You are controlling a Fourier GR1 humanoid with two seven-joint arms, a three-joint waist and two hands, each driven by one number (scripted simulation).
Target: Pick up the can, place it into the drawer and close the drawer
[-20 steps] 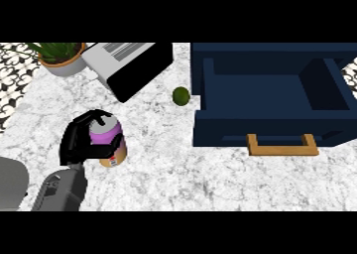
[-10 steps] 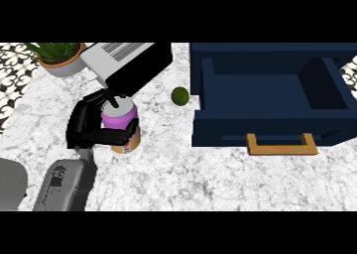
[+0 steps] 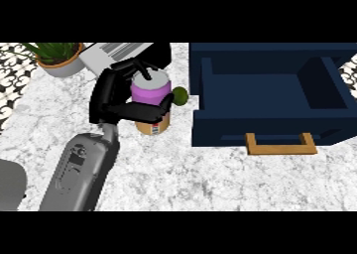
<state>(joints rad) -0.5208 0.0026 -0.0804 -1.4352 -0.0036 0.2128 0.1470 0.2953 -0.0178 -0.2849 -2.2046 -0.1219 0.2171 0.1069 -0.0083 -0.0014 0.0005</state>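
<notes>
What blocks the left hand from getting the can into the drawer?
Probably yes, it can: the left hand holds the can, the drawer stands open, and only a small green object lies between.

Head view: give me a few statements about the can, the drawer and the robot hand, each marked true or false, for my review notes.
1. The left robot hand is curled round the can. True.
2. The drawer is shut. False: it is pulled open, and its inside shows.
3. The can lies inside the drawer. False: it is in the left robot hand over the counter, to the left of the drawer.
4. A potted plant stands at the far left of the counter. True.
</notes>
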